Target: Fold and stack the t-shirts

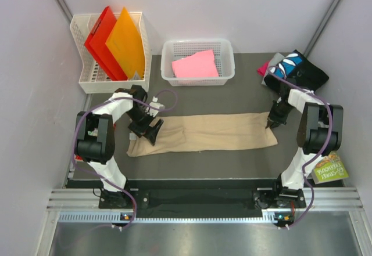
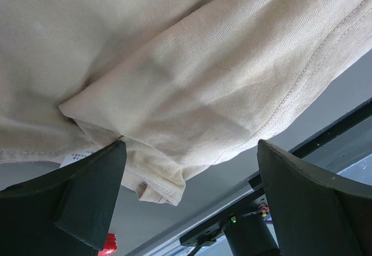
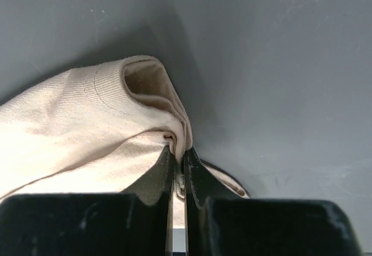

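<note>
The right gripper [image 3: 179, 154] is closed, pinching a fold at the right end of the plain tan cloth t-shirt [image 1: 215, 131]. The left gripper [image 2: 190, 148] stands fully open over the shirt's left end. The shirt lies as a long strip, left to right, across the dark grey table mat [image 1: 232, 96].

We see a plain tan cloth t-shirt [image 1: 203, 131] on our dark grey desk [image 1: 244, 96], a plain pink folded t-shirt [image 1: 195, 65] in a white mesh plastic basket [image 1: 197, 81], a black cloth t-shirt with blue-and-white print [image 1: 293, 67], a stiff red plastic folder [image 1: 100, 38], a stiff orange plastic folder [image 1: 125, 40]
</note>
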